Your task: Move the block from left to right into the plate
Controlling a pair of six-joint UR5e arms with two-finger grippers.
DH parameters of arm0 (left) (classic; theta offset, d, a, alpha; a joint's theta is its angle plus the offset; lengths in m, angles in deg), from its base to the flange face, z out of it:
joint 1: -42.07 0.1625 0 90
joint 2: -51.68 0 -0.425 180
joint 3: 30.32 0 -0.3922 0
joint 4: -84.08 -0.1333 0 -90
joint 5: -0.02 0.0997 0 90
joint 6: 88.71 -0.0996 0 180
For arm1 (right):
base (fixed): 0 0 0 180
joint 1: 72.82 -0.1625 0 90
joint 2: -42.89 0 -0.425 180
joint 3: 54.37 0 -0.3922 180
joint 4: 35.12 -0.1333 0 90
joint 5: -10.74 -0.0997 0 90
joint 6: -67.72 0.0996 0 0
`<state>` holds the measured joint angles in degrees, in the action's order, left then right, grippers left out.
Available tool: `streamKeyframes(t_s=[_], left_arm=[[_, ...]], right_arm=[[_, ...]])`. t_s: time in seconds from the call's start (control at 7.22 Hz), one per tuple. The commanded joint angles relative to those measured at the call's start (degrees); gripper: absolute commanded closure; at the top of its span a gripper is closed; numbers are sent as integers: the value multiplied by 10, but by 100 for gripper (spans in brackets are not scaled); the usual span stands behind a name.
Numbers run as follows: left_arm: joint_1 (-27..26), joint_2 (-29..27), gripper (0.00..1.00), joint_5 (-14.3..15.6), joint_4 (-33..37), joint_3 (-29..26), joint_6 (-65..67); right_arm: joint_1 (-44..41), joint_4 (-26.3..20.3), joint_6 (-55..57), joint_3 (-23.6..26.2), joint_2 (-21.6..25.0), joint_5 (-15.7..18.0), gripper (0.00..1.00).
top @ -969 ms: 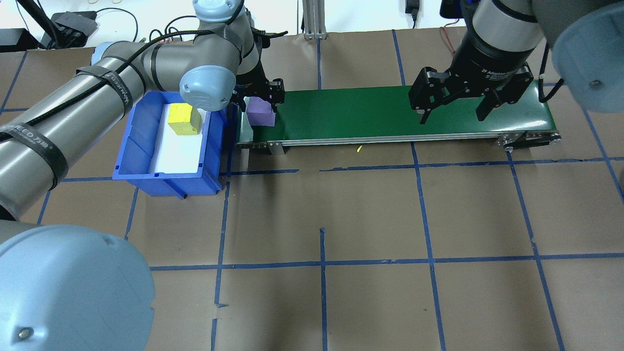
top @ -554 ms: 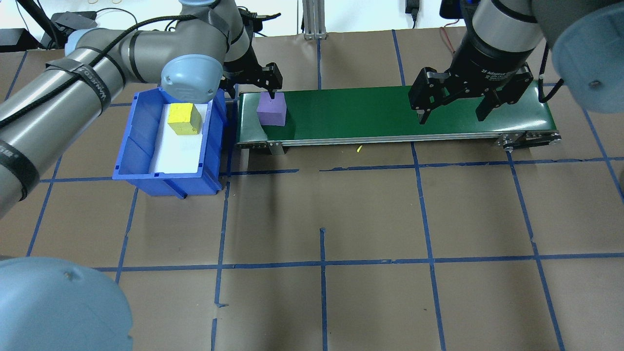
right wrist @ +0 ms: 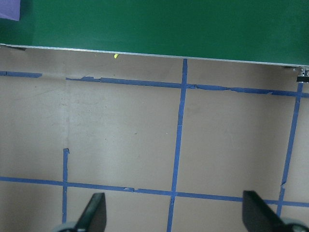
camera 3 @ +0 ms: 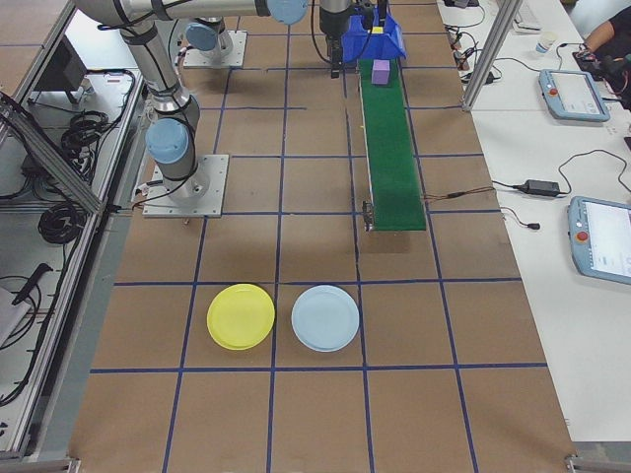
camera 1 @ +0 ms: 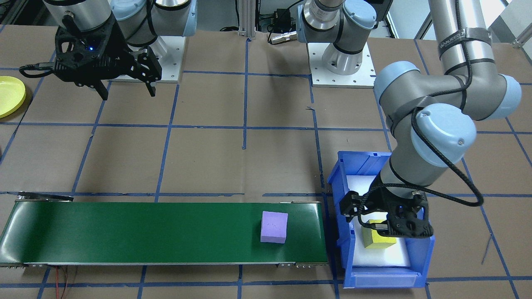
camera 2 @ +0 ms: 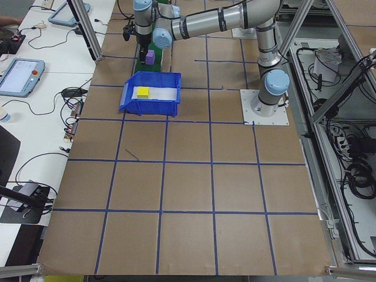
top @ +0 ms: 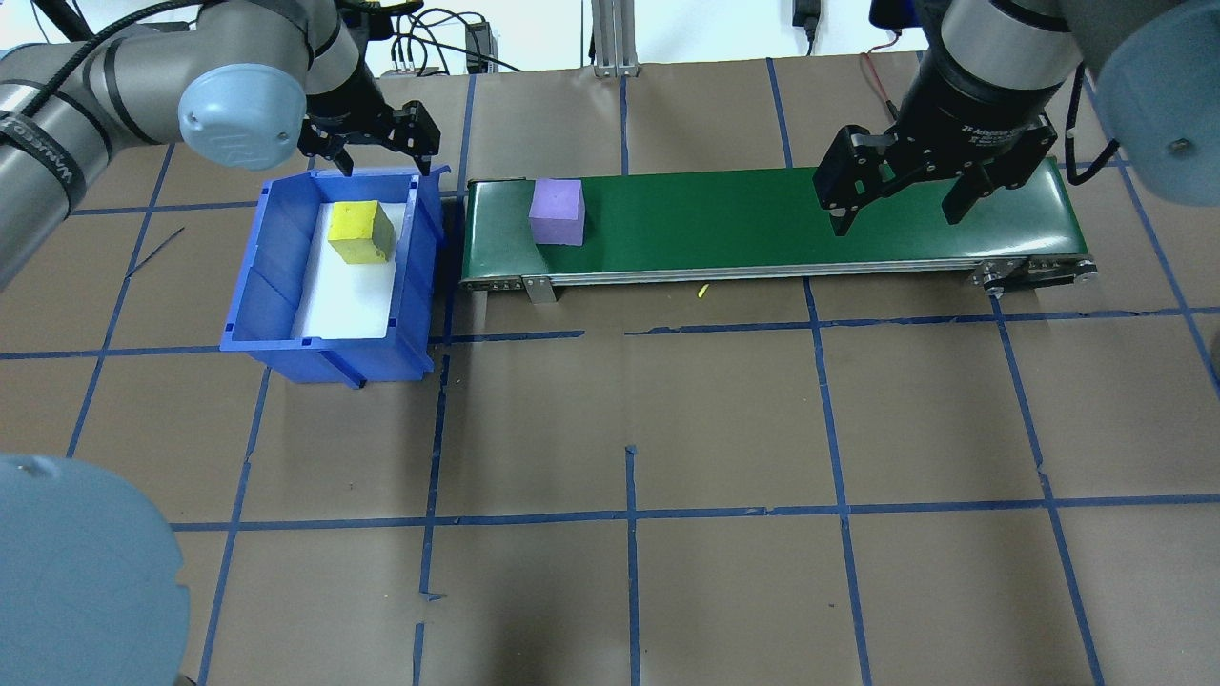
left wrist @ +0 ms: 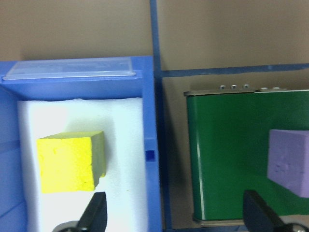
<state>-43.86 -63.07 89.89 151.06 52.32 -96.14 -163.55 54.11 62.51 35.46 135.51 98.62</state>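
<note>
Now both grippers, left (top: 379,151) and right (top: 902,205), hang wide-jawed, empty.

Purple block (top: 556,212) upright on belt; yellow plate (camera 3: 241,316) apparently empty, well apart.

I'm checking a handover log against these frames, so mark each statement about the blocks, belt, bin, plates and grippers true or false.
1. The purple block lies on the green conveyor belt. True.
2. The left gripper is shut on the purple block. False: it is open, empty, over the blue bin's far edge.
3. The yellow block sits inside the blue bin. True.
4. The right gripper holds a block. False: it is open and empty over the belt's other end.
5. A block already rests in the yellow plate. False: nothing rests in it; it sits beside a light blue plate.
</note>
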Motion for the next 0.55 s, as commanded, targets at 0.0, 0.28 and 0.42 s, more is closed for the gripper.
streamKeyframes(t_s=[0.0, 0.28, 0.42], left_arm=[[38, -22, 0, 1, -5, 3, -47], [38, -59, 0, 0, -35, 5, -45], [39, -63, 0, 0, -42, 9, -45]], right_arm=[[0, -1, -5, -36, 3, 4, 0], [0, -11, -7, -32, 2, 19, 0], [0, -9, -7, -26, 1, 19, 0]])
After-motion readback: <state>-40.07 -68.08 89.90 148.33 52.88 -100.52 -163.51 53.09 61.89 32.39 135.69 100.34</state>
